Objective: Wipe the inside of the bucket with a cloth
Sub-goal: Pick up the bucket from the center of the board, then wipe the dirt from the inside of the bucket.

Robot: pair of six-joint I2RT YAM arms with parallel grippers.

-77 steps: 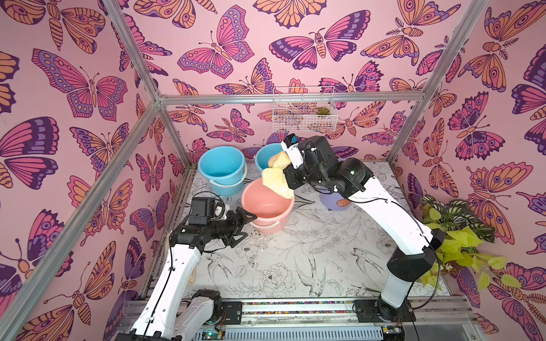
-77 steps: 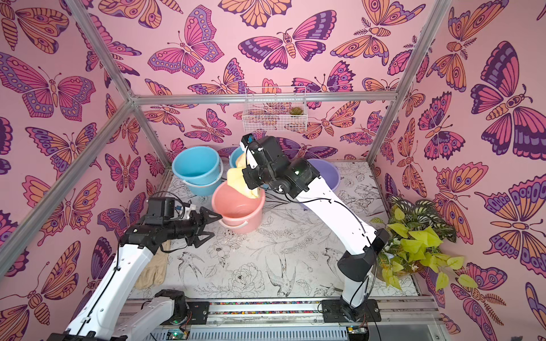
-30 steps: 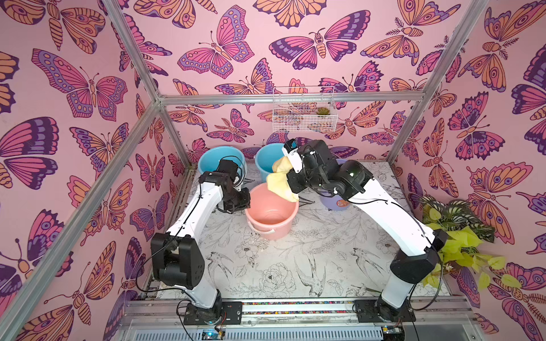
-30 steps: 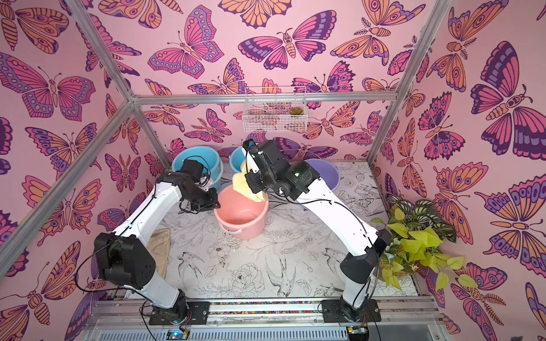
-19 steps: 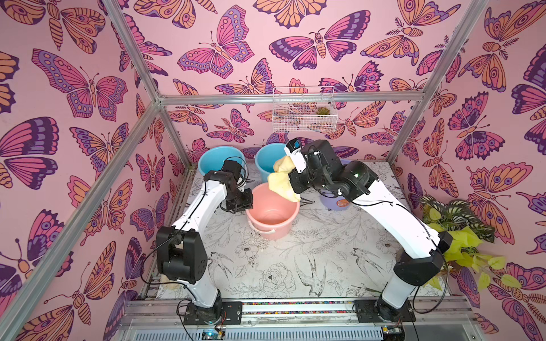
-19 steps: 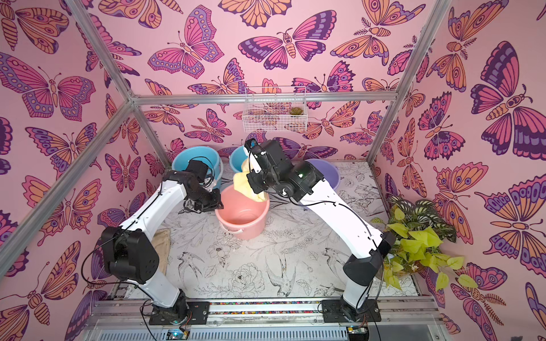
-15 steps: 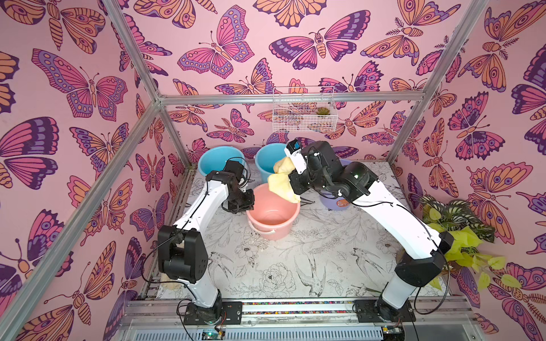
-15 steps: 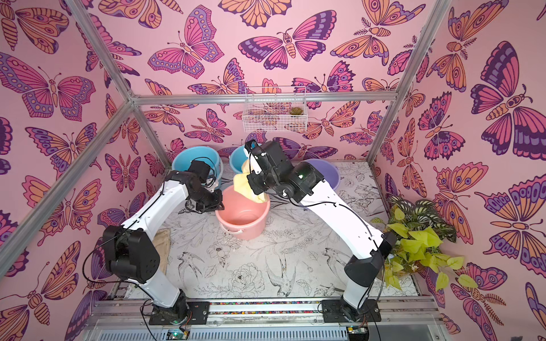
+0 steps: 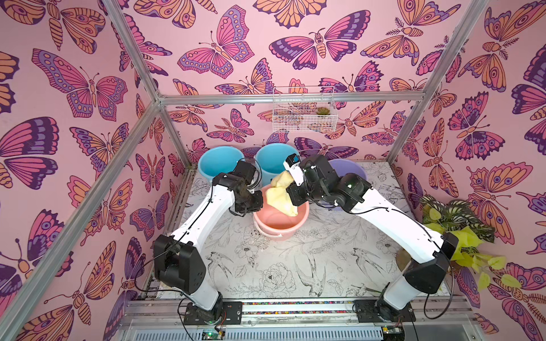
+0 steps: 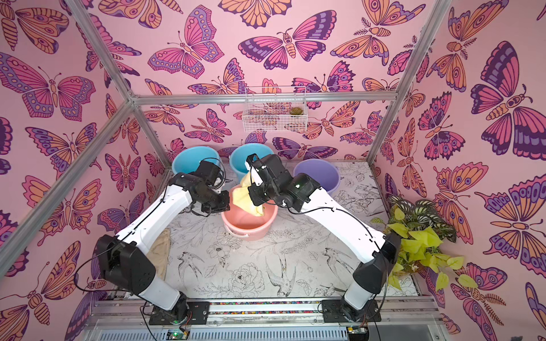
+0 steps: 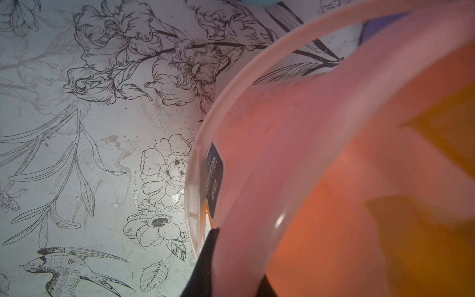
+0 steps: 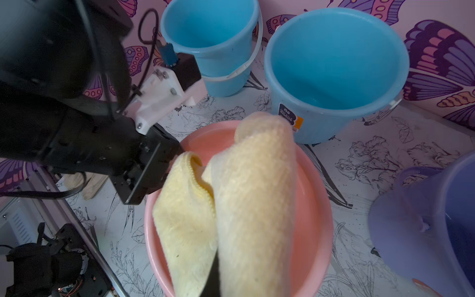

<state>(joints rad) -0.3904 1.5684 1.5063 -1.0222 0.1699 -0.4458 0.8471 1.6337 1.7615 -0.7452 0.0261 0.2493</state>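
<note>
1 cloth (image 12: 252, 192), pale yellow: pinched by closed fingers of right gripper (image 12: 215, 268), hanging into mouth of pink bucket (image 9: 280, 228). Pink bucket upright, rim clamped between closed fingers of left gripper (image 9: 251, 209). 2 blue buckets (image 9: 218, 160) behind.
</note>
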